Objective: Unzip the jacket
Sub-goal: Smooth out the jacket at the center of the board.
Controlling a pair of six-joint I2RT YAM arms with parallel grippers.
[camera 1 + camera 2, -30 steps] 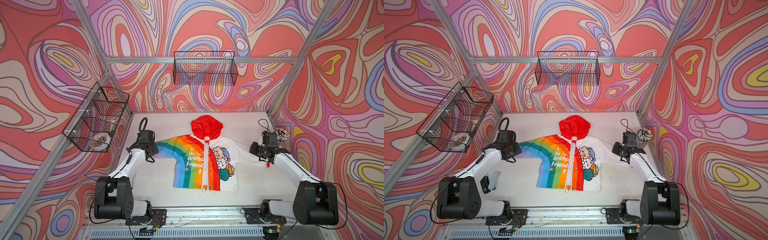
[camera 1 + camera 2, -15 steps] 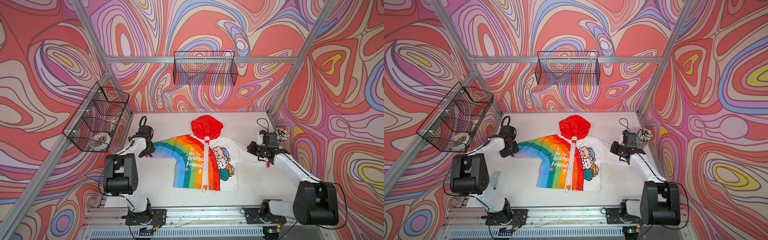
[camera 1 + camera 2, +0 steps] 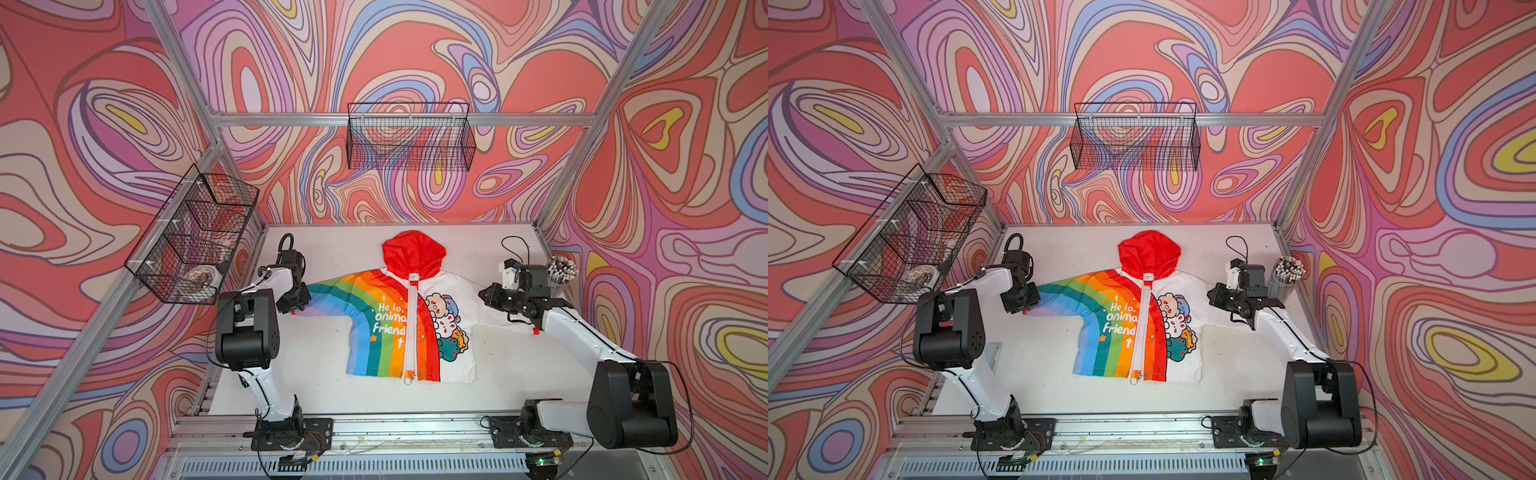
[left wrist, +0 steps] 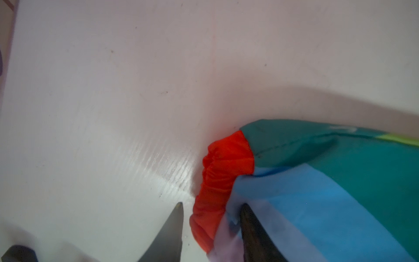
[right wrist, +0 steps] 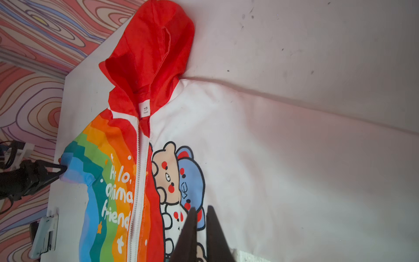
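Jacket (image 3: pixel 386 328) lies flat, front halves together; left fingers (image 4: pixel 172 231) gape around red cuff (image 4: pixel 217 181), right fingers (image 5: pixel 188 233) pinched together.

A: Pose of left arm (image 3: pixel 249 336)?
B: Elbow raised, forearm reaching far, wrist bent down. Low-set left end effector (image 3: pixel 297 308), fingers (image 4: pixel 173 226) parted.
A: And right arm (image 3: pixel 582 332)?
B: Stretched low, forearm angled inward toward centre. Closed right end effector (image 3: pixel 484 293), tips almost touching.

The jacket (image 3: pixel 376 328) is half rainbow stripes, half white with cartoon animals; red hood (image 3: pixel 413 251); white counter (image 3: pixel 316 365); pink-red swirled walls (image 3: pixel 415 50).
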